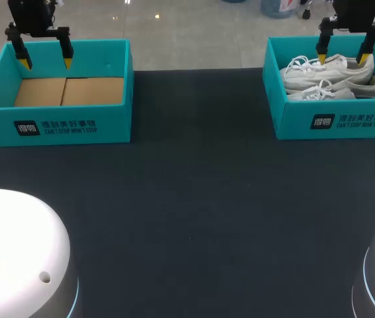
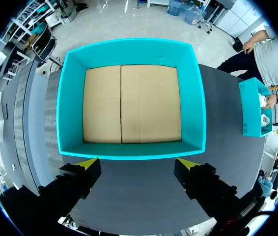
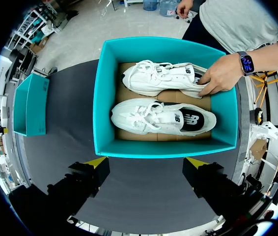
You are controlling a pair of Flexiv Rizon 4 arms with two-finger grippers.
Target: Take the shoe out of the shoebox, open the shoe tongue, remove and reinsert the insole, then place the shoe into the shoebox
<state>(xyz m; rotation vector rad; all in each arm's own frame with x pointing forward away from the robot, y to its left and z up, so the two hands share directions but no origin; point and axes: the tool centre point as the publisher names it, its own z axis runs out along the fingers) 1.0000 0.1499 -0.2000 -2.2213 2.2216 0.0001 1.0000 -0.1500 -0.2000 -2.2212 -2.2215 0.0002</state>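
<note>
Two white shoes lie side by side in the teal shoebox (image 1: 333, 122) at the table's far right. In the right wrist view the nearer shoe (image 3: 153, 118) and the farther shoe (image 3: 161, 78) rest on the cardboard floor of that box (image 3: 163, 148). A person's hand (image 3: 222, 73) rests on the farther shoe's heel. My right gripper (image 1: 343, 45) hovers open above this box, empty, with its yellow tips (image 3: 146, 161) over the near wall. My left gripper (image 1: 45, 58) hangs open and empty above a second teal box (image 1: 55, 129) at the far left.
The left box (image 2: 129, 150) holds only its bare cardboard floor, and the left gripper (image 2: 138, 163) is over its near wall. Dark table surface (image 1: 194, 199) stretches between the two boxes. White robot bases sit at both near corners (image 1: 15, 258).
</note>
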